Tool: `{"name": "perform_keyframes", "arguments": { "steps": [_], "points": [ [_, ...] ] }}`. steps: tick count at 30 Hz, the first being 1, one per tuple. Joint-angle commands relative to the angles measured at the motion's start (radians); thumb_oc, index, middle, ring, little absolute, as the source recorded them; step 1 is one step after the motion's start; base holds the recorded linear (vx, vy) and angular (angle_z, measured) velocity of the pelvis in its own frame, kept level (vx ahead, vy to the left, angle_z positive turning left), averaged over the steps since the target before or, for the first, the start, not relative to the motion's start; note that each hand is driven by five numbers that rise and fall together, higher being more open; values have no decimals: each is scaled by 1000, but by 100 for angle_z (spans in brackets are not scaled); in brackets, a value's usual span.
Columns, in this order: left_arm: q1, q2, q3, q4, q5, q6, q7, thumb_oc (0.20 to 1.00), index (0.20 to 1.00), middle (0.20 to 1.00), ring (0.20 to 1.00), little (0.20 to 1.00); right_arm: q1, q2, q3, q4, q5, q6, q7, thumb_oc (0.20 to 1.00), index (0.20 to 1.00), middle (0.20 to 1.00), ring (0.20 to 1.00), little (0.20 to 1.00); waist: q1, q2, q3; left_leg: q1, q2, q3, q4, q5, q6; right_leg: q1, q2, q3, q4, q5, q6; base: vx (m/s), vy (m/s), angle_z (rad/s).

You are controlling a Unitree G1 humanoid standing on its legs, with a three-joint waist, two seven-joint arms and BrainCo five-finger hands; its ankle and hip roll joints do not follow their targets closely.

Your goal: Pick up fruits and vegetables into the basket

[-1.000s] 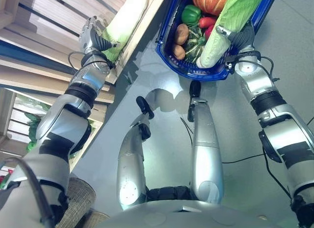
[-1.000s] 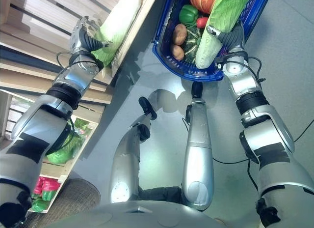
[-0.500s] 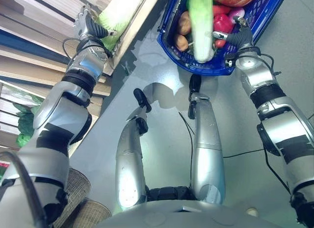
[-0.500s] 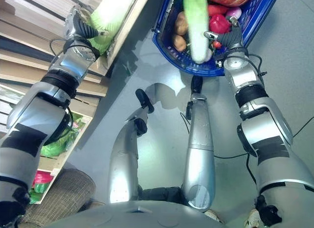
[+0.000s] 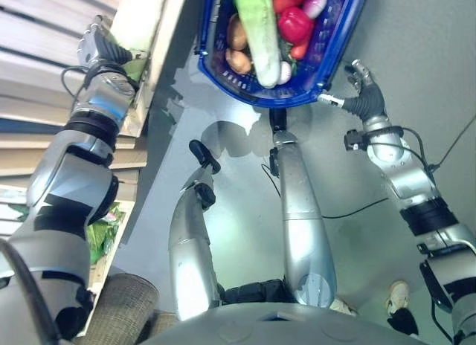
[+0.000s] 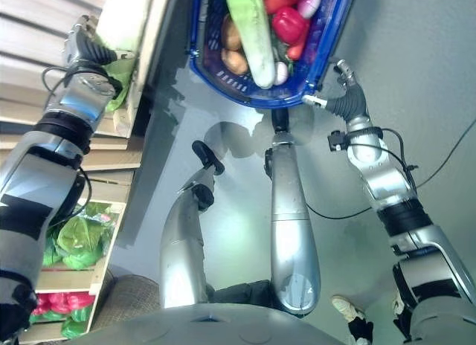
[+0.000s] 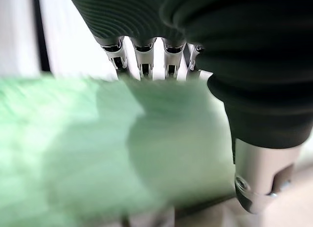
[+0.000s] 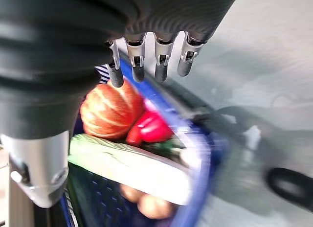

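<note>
Left robot hand (image 7: 146,60) is open round cabbage (image 7: 98,144), wrist view shows.

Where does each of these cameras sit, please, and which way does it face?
Left eye, right eye: head, looking down at the blue basket on the floor; both arms show.
Left wrist: along the left robot hand, open round a pale green cabbage.
Right wrist: along the open right robot hand to the basket.
Shared: basket, long cabbage.
</note>
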Motion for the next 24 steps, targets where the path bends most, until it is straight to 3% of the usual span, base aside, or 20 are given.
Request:
{"name": "perform_keyframes", "arguments": {
  "steps": [1,6,16,17,18,20,24],
  "points": [
    [89,-14,11,79,-35,8,-183,1000,1000,1000,1000,1000,56,8,-33,-56,-3,-45,49,1000,1000,1000,1000,1000,-56,-47,-43,-35,13,26,116,-78,-14,49,47,33,-35,-24,73,21,34,-18],
    [135,-25,21,113,-79,35,-336,1000,1000,1000,1000,1000,86,-1,-50,-91,66,1,102,1000,1000,1000,1000,1000,-74,-52,-43,-19,20,48,112,-76,-15,61,53,41,-46,-22,70,28,48,-18],
    [181,-35,65,117,-186,67,-419,1000,1000,1000,1000,1000,149,10,-94,-136,130,20,128,1000,1000,1000,1000,1000,-85,-61,-43,-18,24,53,125,-84,-5,68,62,49,-47,-26,59,5,8,-2],
    [191,-42,71,112,-207,65,-445,837,837,837,837,837,155,14,-94,-140,137,17,130,1000,1000,1000,1000,1000,-85,-62,-43,-17,24,53,125,-84,-4,69,63,49,-46,-27,58,0,0,0],
    [200,-48,75,106,-226,57,-463,200,200,200,200,200,158,17,-94,-143,147,14,133,1000,1000,1000,1000,1000,-84,-62,-43,-17,24,52,126,-85,-2,70,64,49,-45,-28,56,0,0,0],
    [220,-62,89,82,-271,38,-462,200,200,200,200,200,163,22,-95,-147,150,8,133,1000,1000,1000,1000,1000,-81,-62,-43,-13,22,51,124,-86,1,75,65,48,-45,-31,54,0,0,0],
    [261,-82,129,20,-367,6,-363,200,200,200,200,200,165,33,-103,-165,174,-22,147,1000,1000,1000,1000,1000,-70,-57,-43,1,16,46,116,-85,7,94,66,45,-50,-35,51,0,0,0]
  ]
}}
